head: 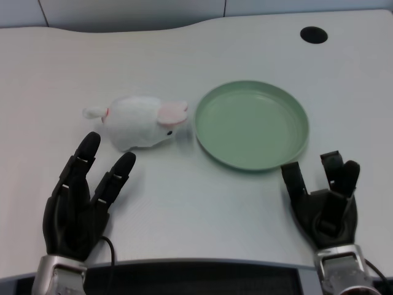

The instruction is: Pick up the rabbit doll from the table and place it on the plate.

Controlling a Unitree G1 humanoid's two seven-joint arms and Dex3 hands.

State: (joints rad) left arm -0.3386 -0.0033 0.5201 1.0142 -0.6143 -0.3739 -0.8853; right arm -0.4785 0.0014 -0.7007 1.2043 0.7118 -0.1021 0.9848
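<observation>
Left hand [80, 206] lower left, empty, fingers spread, just below rabbit doll [139, 121] lying centre-left, likely staging a grasp; plate [252, 125] just right, short carry.

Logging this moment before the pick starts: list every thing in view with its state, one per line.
rabbit doll: lying on the table, left of the plate, not held.
plate: green, upright, nothing on it.
left hand: open, fingers apart, just short of the doll, holding nothing.
right hand: by the plate's near rim, holding nothing.
table: white, bearing doll and plate.
</observation>
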